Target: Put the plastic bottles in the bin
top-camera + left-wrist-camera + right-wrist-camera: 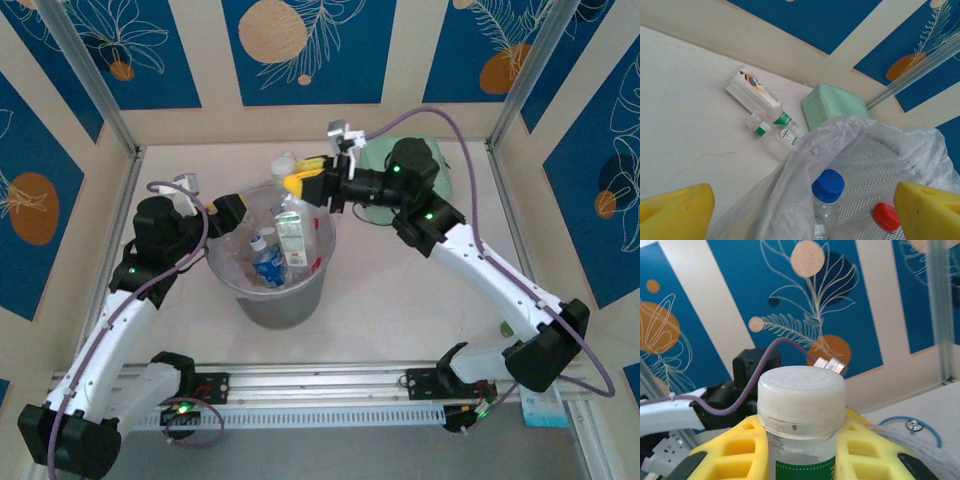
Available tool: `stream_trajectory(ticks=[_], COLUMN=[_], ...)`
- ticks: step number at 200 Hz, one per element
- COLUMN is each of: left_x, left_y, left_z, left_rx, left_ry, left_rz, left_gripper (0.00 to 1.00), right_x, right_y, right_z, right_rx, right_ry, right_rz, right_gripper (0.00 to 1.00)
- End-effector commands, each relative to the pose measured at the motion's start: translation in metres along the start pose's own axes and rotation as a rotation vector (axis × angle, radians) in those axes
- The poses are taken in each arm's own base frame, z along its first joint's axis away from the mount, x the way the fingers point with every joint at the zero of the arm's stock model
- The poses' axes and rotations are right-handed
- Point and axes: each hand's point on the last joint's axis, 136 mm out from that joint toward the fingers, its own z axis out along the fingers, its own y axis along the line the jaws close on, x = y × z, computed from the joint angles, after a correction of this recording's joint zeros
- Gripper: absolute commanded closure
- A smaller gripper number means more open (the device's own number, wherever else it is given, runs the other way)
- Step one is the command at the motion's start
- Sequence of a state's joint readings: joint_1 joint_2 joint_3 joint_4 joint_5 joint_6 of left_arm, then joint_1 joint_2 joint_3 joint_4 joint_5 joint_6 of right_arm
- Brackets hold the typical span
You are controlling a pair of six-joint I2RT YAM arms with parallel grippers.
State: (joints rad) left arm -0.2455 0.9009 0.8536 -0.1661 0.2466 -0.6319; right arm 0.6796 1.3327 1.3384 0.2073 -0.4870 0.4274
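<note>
Grey and lined with a clear bag, the bin [278,300] stands mid-table in the overhead view. At least 2 bottles are already inside it: a blue-labelled bottle [267,262] and a red-capped bottle [291,238]. The right gripper [300,182] hangs at the bin's far rim, and the left gripper [232,208] sits over its left rim.

From the left wrist, that gripper's yellow fingers [675,210] stand spread wide with nothing held, only the bag's edge below them. A blue cap [828,186] and a red cap [886,216] show down inside the bag. Beyond the bin, 2 loose bottles [757,92] lie on the table [680,125], near a mint-green pouch [832,105].

From the right wrist, a white-capped bottle [801,390] is pinched by its neck and shoulder between the yellow pads [735,450]. A blue tube [912,422] lies off to the side.

I'd say the step in hand is delivering this bottle. The next move calls for bringing it fully over the opening, clear of the rim and of the left gripper, then letting the jaws part. After that, the 2 loose bottles need fetching.
</note>
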Motion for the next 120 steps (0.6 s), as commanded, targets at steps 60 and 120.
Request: stream_trajectory(ticks=[60, 120], left_x=[0.028, 0.026], left_y=[0.010, 0.009], left_z=[0.012, 0.013], left_rx=[-0.007, -0.007], left_ry=[0.079, 0.075], left_rz=[-0.057, -0.061], left_gripper=[0.09, 0.10], right_x=[0.018, 0.081], right_y=[0.032, 0.013], right_z=[0.031, 0.046], right_rx=[-0.141, -0.122], right_ry=[-0.034, 0.123], right_rz=[-0.071, -0.036], right_gripper=[1.00, 1.00])
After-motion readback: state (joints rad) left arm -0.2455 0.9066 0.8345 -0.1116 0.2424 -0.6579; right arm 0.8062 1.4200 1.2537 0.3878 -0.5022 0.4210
